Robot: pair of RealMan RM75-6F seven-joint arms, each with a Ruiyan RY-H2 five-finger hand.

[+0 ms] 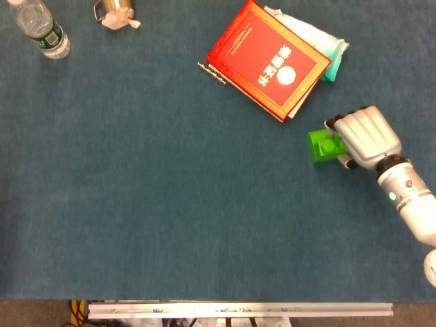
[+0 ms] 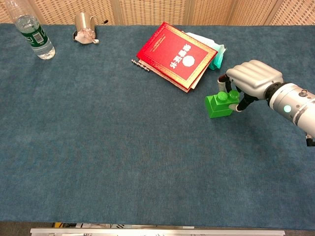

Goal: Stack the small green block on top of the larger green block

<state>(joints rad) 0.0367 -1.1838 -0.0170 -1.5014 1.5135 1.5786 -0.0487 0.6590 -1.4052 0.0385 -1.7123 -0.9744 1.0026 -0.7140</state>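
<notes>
Blue carpeted table (image 2: 123, 147), wicker screen (image 2: 147, 11) behind, right hand (image 2: 252, 78) gripping small green block (image 2: 229, 97)

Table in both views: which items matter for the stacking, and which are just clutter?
Job:
small green block
larger green block
right robot hand

Clutter:
red book
water bottle
metal cup
pale green packet
</notes>
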